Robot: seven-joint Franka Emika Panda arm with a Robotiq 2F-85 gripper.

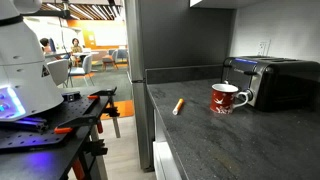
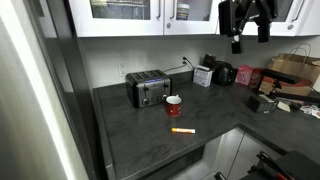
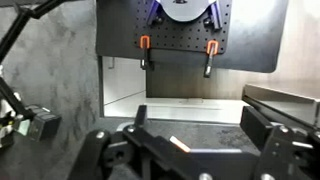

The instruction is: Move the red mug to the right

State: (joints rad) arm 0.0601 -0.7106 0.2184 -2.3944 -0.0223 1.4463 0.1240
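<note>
The red mug (image 1: 226, 97) has a white inside and a white handle. It stands upright on the dark counter just in front of the toaster, and shows in both exterior views (image 2: 174, 105). My gripper (image 2: 243, 30) hangs high above the counter's front edge, well away from the mug. In the wrist view the gripper (image 3: 197, 112) is open and empty, its two black fingers spread wide. The mug is out of the wrist view.
A black-and-silver toaster (image 2: 149, 88) stands right behind the mug. A small orange-and-white stick (image 2: 183, 130) lies on the counter (image 2: 135, 130) in front of the mug, and shows in the wrist view (image 3: 180, 145). Boxes and a dark jug (image 2: 222, 72) crowd the far counter.
</note>
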